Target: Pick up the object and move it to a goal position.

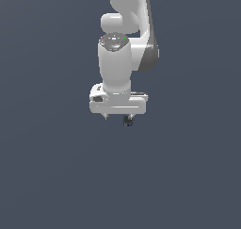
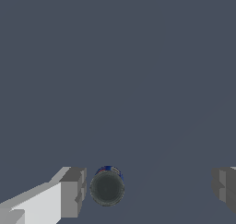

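Note:
The object is a small round can (image 2: 107, 187) with a dark grey top and a thin blue rim of side showing. In the wrist view it lies between my two grey fingertips (image 2: 73, 191), much closer to one of them, with a wide gap to the other. My gripper (image 2: 148, 188) is open and empty. In the exterior view the white gripper (image 1: 118, 116) hangs straight down under the arm. Only a dark bit of the can (image 1: 127, 121) shows just below the hand's lower edge.
Plain dark grey-blue floor (image 1: 56, 176) lies all around. No other objects, edges or containers are in view.

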{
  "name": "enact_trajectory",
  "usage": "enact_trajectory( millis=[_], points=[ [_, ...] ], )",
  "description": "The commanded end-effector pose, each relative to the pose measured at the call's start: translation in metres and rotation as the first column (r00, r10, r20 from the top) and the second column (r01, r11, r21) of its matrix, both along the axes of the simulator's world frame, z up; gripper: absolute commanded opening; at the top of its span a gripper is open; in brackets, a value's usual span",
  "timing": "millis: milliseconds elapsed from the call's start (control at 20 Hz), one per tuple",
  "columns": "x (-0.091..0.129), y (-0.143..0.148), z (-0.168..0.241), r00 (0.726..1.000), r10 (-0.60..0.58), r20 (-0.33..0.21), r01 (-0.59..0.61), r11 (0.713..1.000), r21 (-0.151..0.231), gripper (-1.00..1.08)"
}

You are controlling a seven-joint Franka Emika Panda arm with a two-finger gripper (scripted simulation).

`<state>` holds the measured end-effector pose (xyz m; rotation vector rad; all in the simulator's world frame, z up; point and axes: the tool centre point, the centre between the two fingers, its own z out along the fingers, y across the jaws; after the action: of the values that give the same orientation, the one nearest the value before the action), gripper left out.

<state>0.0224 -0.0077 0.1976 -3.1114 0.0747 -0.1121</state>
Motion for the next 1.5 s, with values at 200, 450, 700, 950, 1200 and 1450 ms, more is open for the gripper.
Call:
enact_trajectory(
  millis=[200,450,700,950,1200,1450],
  points=[
    [-0.001,0.000,-0.002,1.000,0.009,-0.002,-0.009,1.000,-0.002,1.00],
    [-0.002,-0.001,-0.005,1.000,0.024,-0.007,-0.024,1.000,-0.006,1.00],
    [-0.003,-0.001,-0.007,1.000,0.031,-0.008,-0.031,1.000,-0.007,1.00],
    [-0.011,0.005,-0.023,0.996,0.083,-0.015,-0.083,0.996,-0.014,1.00],
    [-0.029,0.016,-0.051,0.983,0.180,-0.028,-0.181,0.983,-0.024,1.00],
    [-0.057,0.031,-0.088,0.947,0.318,-0.048,-0.320,0.947,-0.031,1.00]
  ],
)
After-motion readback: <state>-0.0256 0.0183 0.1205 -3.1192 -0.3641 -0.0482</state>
